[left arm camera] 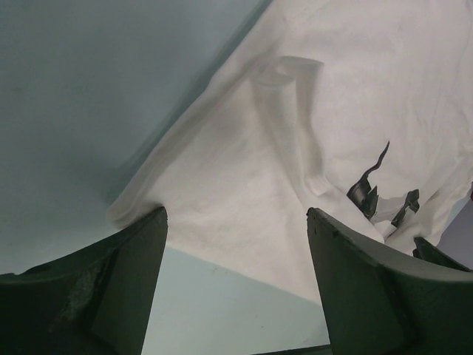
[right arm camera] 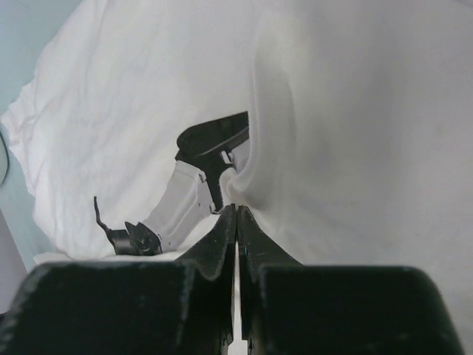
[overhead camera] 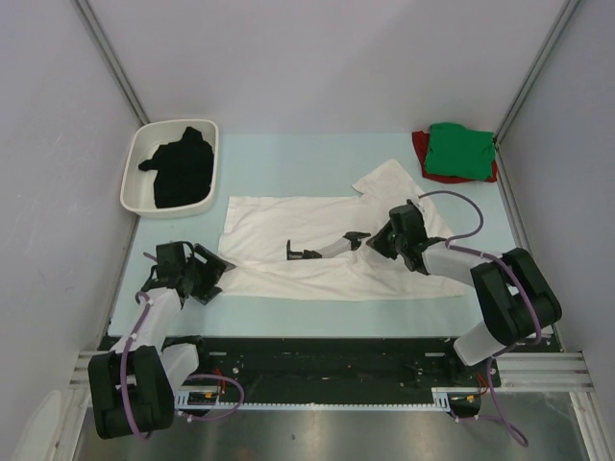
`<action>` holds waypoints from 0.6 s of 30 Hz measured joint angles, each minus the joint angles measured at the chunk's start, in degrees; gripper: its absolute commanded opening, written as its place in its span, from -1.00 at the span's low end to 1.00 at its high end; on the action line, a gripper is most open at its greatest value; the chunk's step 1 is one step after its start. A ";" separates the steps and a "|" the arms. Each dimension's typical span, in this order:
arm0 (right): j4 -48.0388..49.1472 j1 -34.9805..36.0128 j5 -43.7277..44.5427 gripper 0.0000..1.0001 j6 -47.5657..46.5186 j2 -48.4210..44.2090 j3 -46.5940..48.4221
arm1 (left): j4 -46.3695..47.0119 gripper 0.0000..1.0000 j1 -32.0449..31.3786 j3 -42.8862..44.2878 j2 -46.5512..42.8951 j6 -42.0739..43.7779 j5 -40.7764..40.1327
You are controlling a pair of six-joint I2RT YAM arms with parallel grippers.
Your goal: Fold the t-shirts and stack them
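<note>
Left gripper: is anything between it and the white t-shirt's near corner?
Nothing visible. The open left gripper faces the white t-shirt directly, its hem showing between the fingers, bare table alongside.

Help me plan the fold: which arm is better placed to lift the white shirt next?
Probably the right: the right pincer is shut on a ridge of the white shirt. The left pincer hangs open over the shirt's near left corner, gripping nothing.
</note>
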 measured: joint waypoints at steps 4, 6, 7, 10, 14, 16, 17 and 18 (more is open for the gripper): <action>3.13 0.55 -1.20 -0.17 -1.14 3.32 1.95 | -0.02 0.61 -0.02 0.00 0.13 0.09 -0.09; 4.44 0.79 -1.84 0.40 -1.57 4.68 2.60 | -0.02 0.61 -0.02 0.00 0.13 0.09 -0.11; 5.18 0.87 -2.10 0.52 -1.95 5.38 2.95 | -0.04 0.61 -0.02 0.00 0.13 0.09 -0.13; 6.99 0.85 -3.08 0.95 -3.21 6.45 3.85 | -0.28 0.61 0.00 0.00 0.13 0.15 -0.13; 9.22 -1.03 -4.20 0.99 -4.66 5.22 4.59 | -1.70 0.61 0.00 0.00 -1.51 0.59 -0.15; 8.68 -2.69 -3.87 0.99 -5.60 2.01 4.59 | -3.17 0.62 -0.02 0.04 -3.52 0.81 -0.20; 8.24 -3.30 -3.67 0.99 -6.23 0.02 4.59 | -4.24 0.62 0.00 0.13 -4.83 1.16 -0.44; 7.23 -4.07 -3.10 0.99 -7.10 -3.08 4.59 | -5.27 0.63 -0.02 0.28 -6.05 1.60 -0.68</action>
